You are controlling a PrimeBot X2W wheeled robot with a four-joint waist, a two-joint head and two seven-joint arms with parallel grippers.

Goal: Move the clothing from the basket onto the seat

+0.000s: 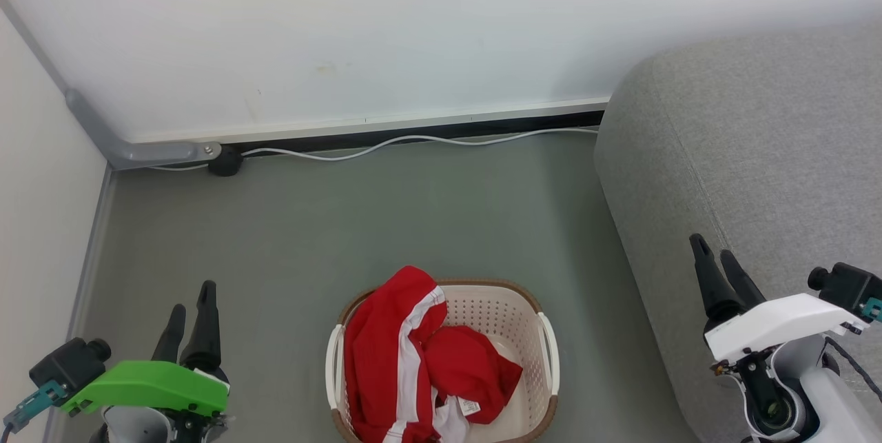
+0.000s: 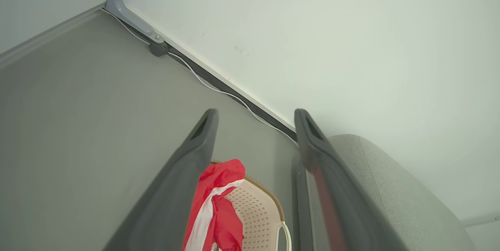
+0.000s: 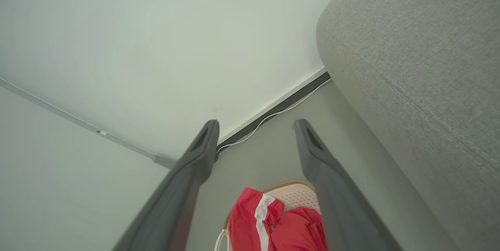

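The clothing (image 1: 413, 353), red with white stripes, lies heaped in the basket (image 1: 513, 312) and drapes over its far left rim. The basket stands on the grey floor (image 1: 344, 222), near the seat (image 1: 744, 153) on its right but apart from it. The left gripper (image 1: 192, 297) hovers left of the basket, fingers apart and empty. The right gripper (image 1: 711, 247) hangs by the seat, fingers likewise apart. A white cable (image 1: 413, 140) runs along the foot of the wall.
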